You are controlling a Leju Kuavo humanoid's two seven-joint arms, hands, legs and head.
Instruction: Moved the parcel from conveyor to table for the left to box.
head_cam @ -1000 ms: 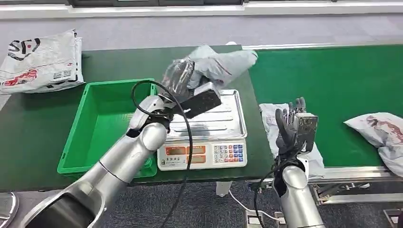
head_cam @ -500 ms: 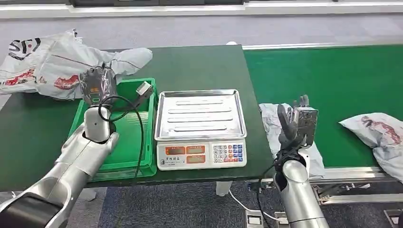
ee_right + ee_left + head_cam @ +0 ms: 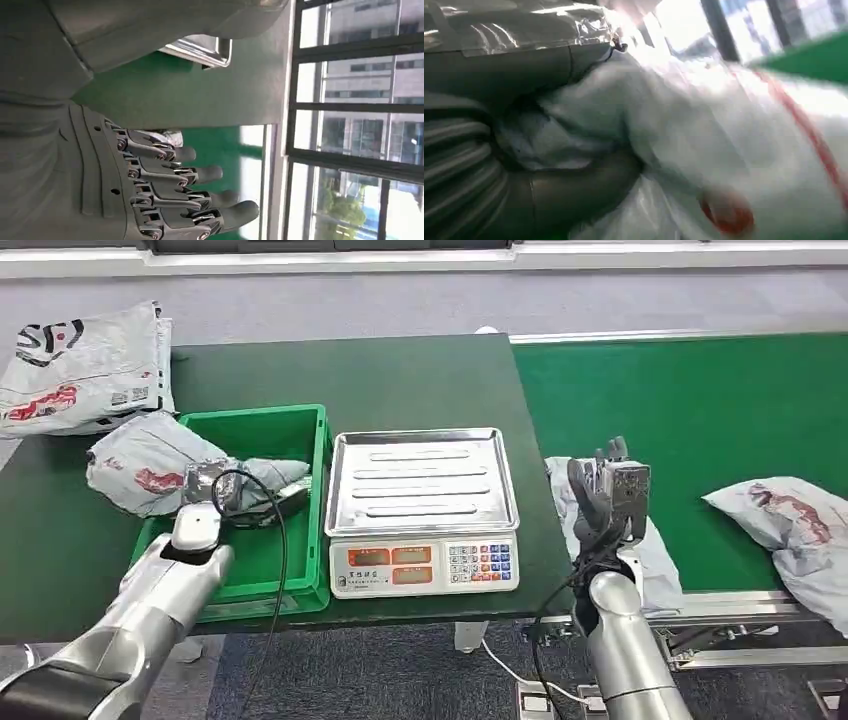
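My left hand (image 3: 203, 483) is releasing the crumpled grey plastic parcel with red print (image 3: 150, 468); the left wrist view shows the thumb (image 3: 574, 187) still against the grey film (image 3: 704, 150). The parcel lies across the left rim of the green plastic crate (image 3: 290, 540), part of it inside the crate and part of it over the dark green table (image 3: 400, 380). I cannot tell whether it rests on the crate floor.

My right hand (image 3: 603, 498) is raised beside the table's right edge, holding nothing, with the fingers (image 3: 200, 175) straight and slightly apart.

Just right of the crate stands a white electronic scale with a steel tray (image 3: 424, 502); the tray is bare. A flat grey mailer (image 3: 650, 550) lies on the green conveyor belt (image 3: 700, 410) behind my right hand, partly hidden by it. Another grey bag with red print (image 3: 790, 525) sits at the belt's right end. A pile of white printed mailers (image 3: 85, 365) rests on the table's far left corner, near the crate.
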